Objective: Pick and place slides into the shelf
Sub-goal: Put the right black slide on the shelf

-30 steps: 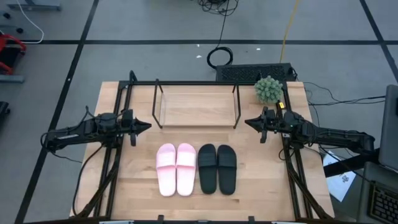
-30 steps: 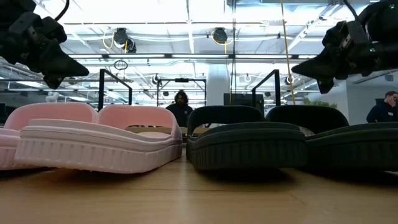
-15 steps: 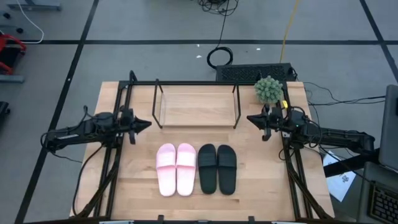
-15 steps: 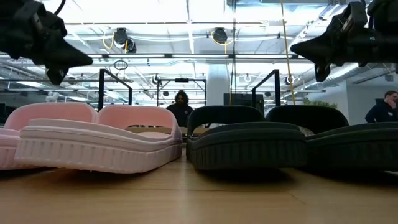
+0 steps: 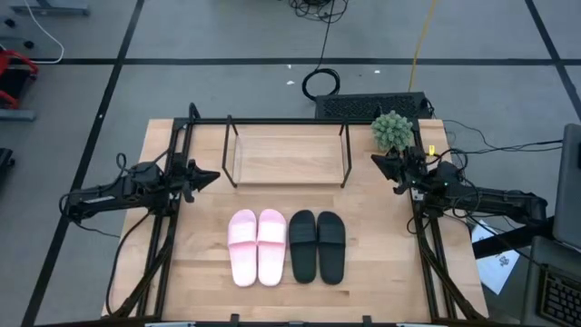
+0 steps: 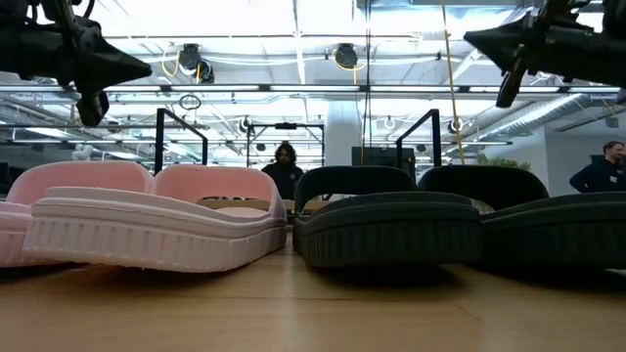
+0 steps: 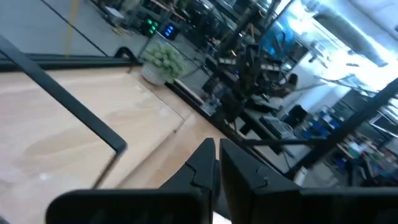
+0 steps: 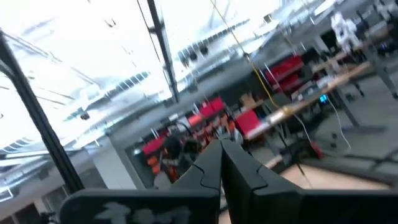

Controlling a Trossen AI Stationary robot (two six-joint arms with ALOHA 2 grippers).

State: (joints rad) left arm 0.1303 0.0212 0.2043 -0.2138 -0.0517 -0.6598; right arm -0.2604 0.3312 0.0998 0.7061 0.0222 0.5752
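Two pink slides (image 5: 256, 246) and two black slides (image 5: 317, 245) lie side by side, soles down, on the near half of the table; in the low view the pink pair (image 6: 147, 225) stands left of the black pair (image 6: 430, 225). The shelf (image 5: 288, 153), black rods around a light board, stands at the far middle. My left gripper (image 5: 215, 175) hovers shut off the shelf's left end, raised above the table (image 6: 147, 68). My right gripper (image 5: 374, 160) hovers shut off the shelf's right end (image 6: 468, 39). Both wrist views show shut fingertips (image 7: 216, 149) (image 8: 221, 149).
A small green potted plant (image 5: 392, 131) stands at the table's far right corner, close to my right gripper. Black frame rails (image 5: 172, 227) run along both table sides. Bare wood lies between the shelf and the slides. People show in the room behind (image 6: 284, 166).
Both grippers have risen and tipped their fingers upward. My left gripper drew slightly toward the far edge. My right gripper pulled toward the table's right and far edges, nearer the plant. The slides and the shelf stayed still.
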